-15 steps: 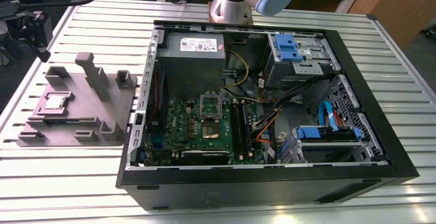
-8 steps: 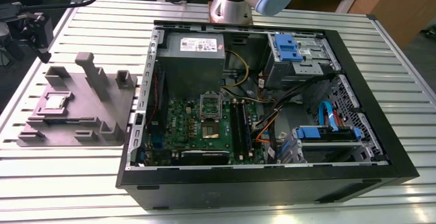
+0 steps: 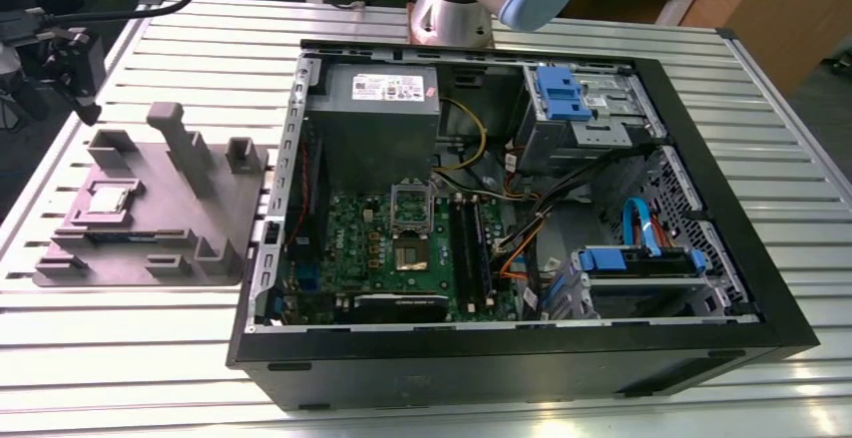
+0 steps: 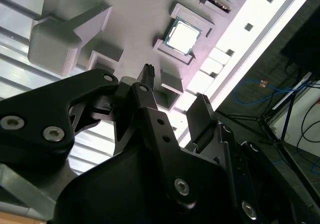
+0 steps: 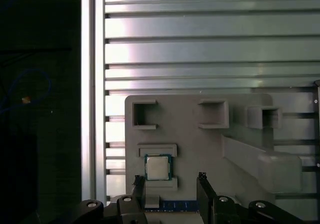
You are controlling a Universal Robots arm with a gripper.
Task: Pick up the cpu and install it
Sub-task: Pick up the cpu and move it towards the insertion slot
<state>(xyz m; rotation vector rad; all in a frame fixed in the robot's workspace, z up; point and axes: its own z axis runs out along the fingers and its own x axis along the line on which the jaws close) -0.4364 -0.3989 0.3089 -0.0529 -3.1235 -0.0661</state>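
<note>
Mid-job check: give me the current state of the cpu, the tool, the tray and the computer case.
Cpu: lying flat in its recess, metal top up, not gripped.
Tool: open, empty, clear of the cpu.
Tray: resting flat on the slatted table, holding the cpu.
Computer case: lying on its side, panel off, insides exposed.

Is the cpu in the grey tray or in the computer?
In the grey tray: the cpu lies flat in its square recess.

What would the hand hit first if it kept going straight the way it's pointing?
Probably the cpu, seated in the tray: in the first wrist view it lies just ahead of the open hand, between the fingers. Depth is unclear, so a finger might touch the tray first.
</note>
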